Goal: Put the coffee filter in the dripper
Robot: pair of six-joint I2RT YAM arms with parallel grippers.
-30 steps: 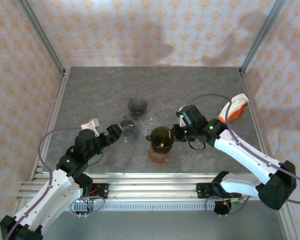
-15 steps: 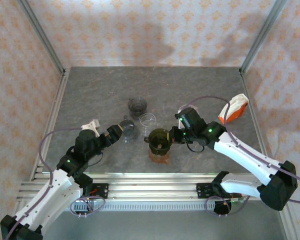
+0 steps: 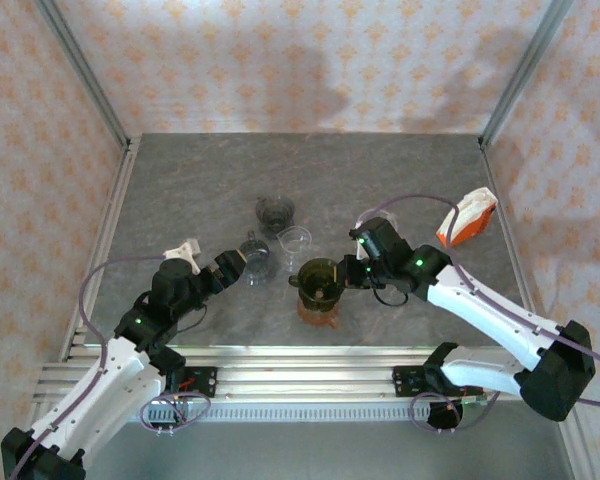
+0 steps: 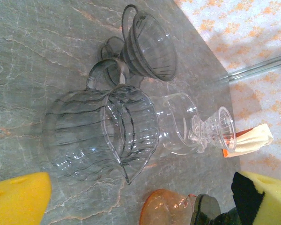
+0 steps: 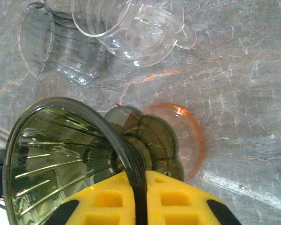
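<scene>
Mid-frame on the grey marble worktop (image 3: 180, 180), a clear ribbed pitcher (image 3: 255, 258), a clear glass cone (image 3: 294, 240) and a smoky cone (image 3: 275, 212) stand clustered close together.

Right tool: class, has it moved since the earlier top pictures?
Yes. The right tool, gripping the green dripper, shifted slightly toward the near edge, away from the orange bag.

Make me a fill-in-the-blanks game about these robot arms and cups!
1. The right gripper pinches the rim of the ____ dripper.
2. The dripper sits on top of an ____ cup.
3. The left gripper holds nothing; it is wide ____.

Missing words: green, orange, open.
</scene>
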